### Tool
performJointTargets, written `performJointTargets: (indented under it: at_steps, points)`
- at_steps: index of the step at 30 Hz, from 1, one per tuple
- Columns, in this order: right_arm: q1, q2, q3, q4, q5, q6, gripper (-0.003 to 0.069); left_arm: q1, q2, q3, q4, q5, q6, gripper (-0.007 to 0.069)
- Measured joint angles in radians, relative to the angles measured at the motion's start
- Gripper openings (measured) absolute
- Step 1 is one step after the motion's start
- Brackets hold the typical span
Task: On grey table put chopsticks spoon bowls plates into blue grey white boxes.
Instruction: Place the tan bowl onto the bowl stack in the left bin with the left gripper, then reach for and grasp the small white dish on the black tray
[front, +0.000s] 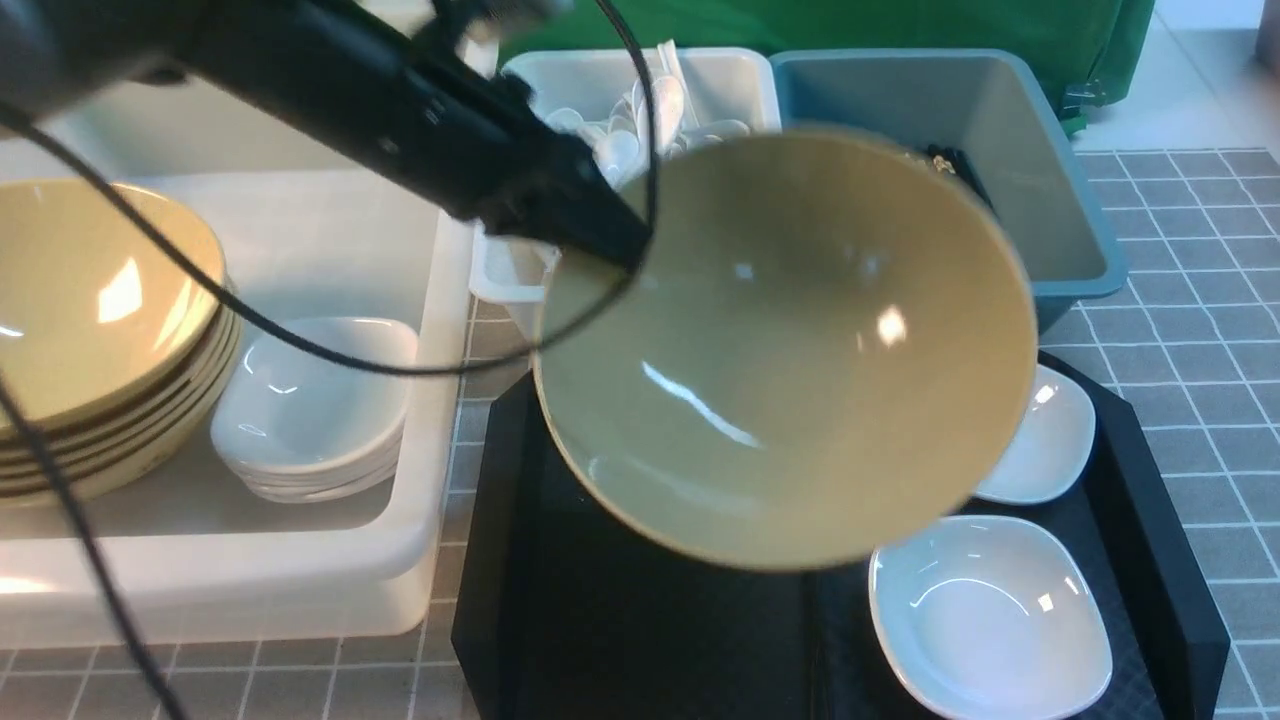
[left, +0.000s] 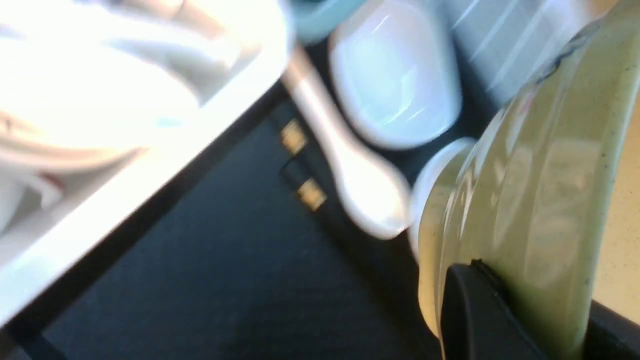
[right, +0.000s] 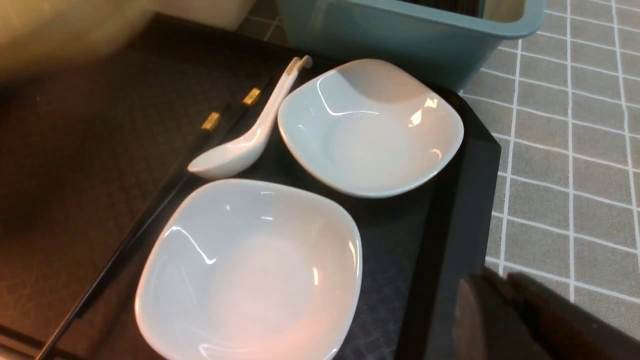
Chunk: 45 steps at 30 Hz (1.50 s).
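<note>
My left gripper (front: 622, 250) is shut on the rim of a wide pale yellow bowl (front: 790, 350), which hangs tilted above the black tray (front: 600, 620). In the left wrist view the black fingers (left: 470, 310) pinch the bowl's (left: 525, 175) wall. Two white plates (right: 370, 125) (right: 250, 270), a white spoon (right: 250, 140) and black chopsticks (right: 225, 112) lie on the tray. My right gripper (right: 500, 280) is shut and empty over the tray's right edge. The blue box (front: 950, 170) stands behind the tray and the grey-white box (front: 640, 100) of spoons beside it.
The large white tub (front: 420, 500) at the left holds a stack of yellow bowls (front: 90, 330) and stacked white plates (front: 310, 410). Grey tiled table (front: 1200, 300) shows to the right of the tray. My left arm's cable (front: 300, 345) hangs across the tub.
</note>
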Motion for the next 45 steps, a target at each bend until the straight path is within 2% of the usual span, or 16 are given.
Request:
performJointTargets:
  at_steps: [5,10,14,16,23,24,26,29,30,32,34,38,42,43,44,45]
  points:
    - [0.0,0.0,0.0,0.0,0.0,0.0,0.008,0.212,-0.154,0.0,0.009,0.01,-0.006,0.0006]
    - [0.0,0.0,0.0,0.0,-0.001,0.001,0.0083,0.595,-0.275,0.0,0.15,-0.001,-0.123,0.0006]
    - [0.006,0.0,0.0,0.0,-0.001,0.001,0.0087,0.759,-0.276,0.035,0.262,-0.106,-0.244,0.0006]
    - [0.018,0.0,0.0,0.0,-0.003,0.001,0.0089,0.788,-0.267,0.066,0.324,-0.167,-0.287,0.0008]
    - [0.076,0.006,0.057,0.003,-0.023,0.061,0.0103,0.791,-0.217,0.234,0.509,-0.309,-0.364,0.0106]
    - [0.089,0.016,0.068,0.008,-0.019,0.08,0.0121,0.791,-0.214,0.267,0.532,-0.336,-0.375,0.0178]
    - [0.1,0.031,0.069,0.014,-0.017,0.085,0.0154,0.791,-0.214,0.279,0.535,-0.342,-0.397,0.0244]
    - [0.118,0.133,0.021,0.023,0.02,0.099,0.0301,0.79,-0.245,0.27,0.514,-0.333,-0.465,0.0472]
    - [0.118,0.15,0.012,0.023,0.024,0.1,0.031,0.79,-0.247,0.268,0.516,-0.331,-0.47,0.0484]
    - [0.121,0.265,-0.049,0.024,0.065,0.104,0.0422,0.79,-0.297,0.23,0.511,-0.298,-0.485,0.0607]
    - [0.121,0.371,-0.086,0.026,0.083,0.11,0.0479,0.79,-0.346,0.194,0.501,-0.276,-0.491,0.065]
    - [0.122,0.552,-0.138,0.026,0.076,0.135,0.0528,0.773,-0.454,0.147,0.443,-0.235,-0.487,0.0649]
    - [0.122,0.751,-0.185,0.03,0.011,0.153,0.0533,0.67,-0.585,0.139,0.405,-0.218,-0.44,0.055]
    - [0.122,0.825,-0.202,0.03,-0.018,0.171,0.053,0.588,-0.668,0.149,0.402,-0.236,-0.42,0.0426]
    - [0.122,0.834,-0.204,0.03,-0.021,0.171,0.0528,0.588,-0.678,0.149,0.402,-0.236,-0.42,0.0426]
    - [0.122,0.892,-0.215,0.035,-0.045,0.188,0.0515,0.533,-0.746,0.171,0.413,-0.26,-0.415,0.0317]
